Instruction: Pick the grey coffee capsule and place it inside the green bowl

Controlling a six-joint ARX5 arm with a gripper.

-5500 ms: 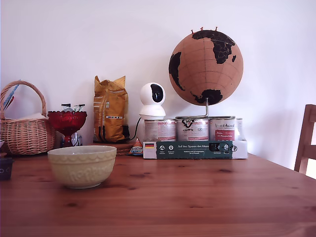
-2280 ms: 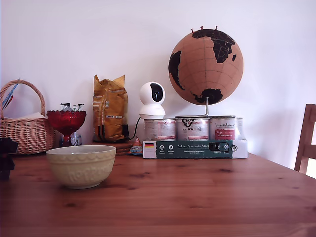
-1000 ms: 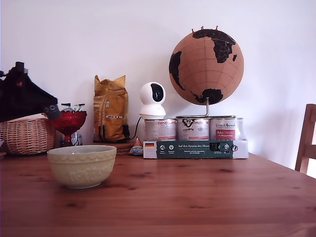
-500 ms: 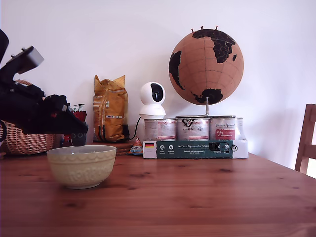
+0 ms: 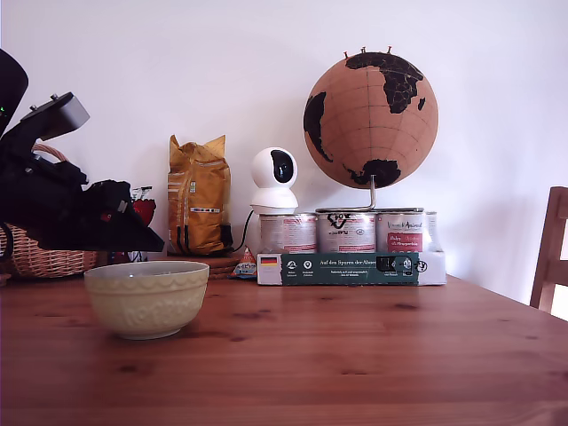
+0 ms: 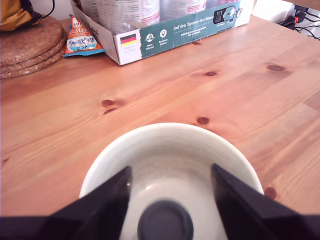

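now the end effector [image 6: 170, 187] releases the grey coffee capsule [image 6: 165, 221] into the green bowl [image 6: 150, 137].

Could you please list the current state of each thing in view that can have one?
gripper: open, fingers above the capsule, over the bowl.
grey coffee capsule: inside the bowl, below the open fingers.
green bowl: upright on the table, nothing else in it.
globe: upright on the cans.
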